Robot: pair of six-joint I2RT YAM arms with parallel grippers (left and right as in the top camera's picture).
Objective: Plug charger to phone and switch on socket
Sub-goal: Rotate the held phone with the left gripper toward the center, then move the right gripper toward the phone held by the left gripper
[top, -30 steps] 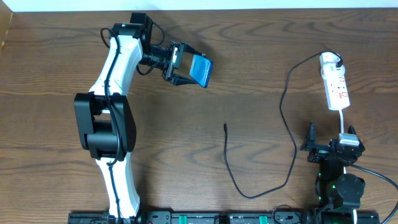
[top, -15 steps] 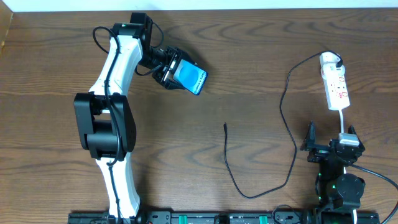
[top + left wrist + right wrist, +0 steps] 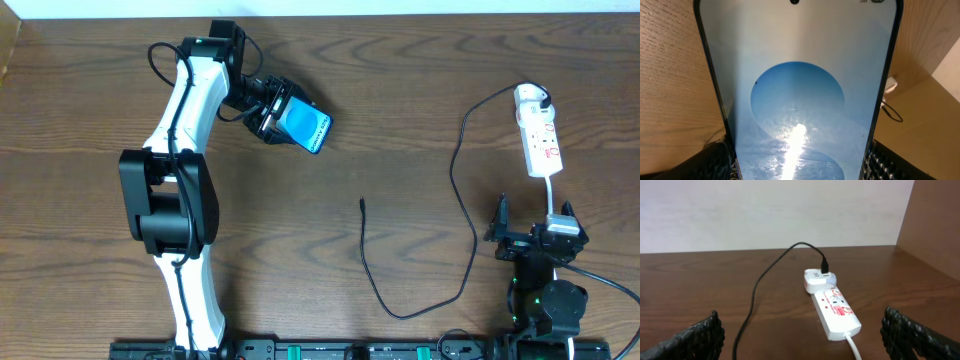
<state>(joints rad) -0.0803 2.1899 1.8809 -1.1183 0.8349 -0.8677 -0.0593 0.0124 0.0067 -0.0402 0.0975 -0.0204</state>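
Far left of the socket [image 3: 540, 143], across the bench [image 3: 90, 90], my left gripper [image 3: 282, 117] clamps the phone [image 3: 306, 128] by its long edges, blue screen lit and tilted. Just below the socket, my right gripper [image 3: 531, 233] is spread wide, holding nothing. The charger [image 3: 452, 175] loops from the socket's adapter; its plug tip [image 3: 362, 204] lies loose left of the socket.
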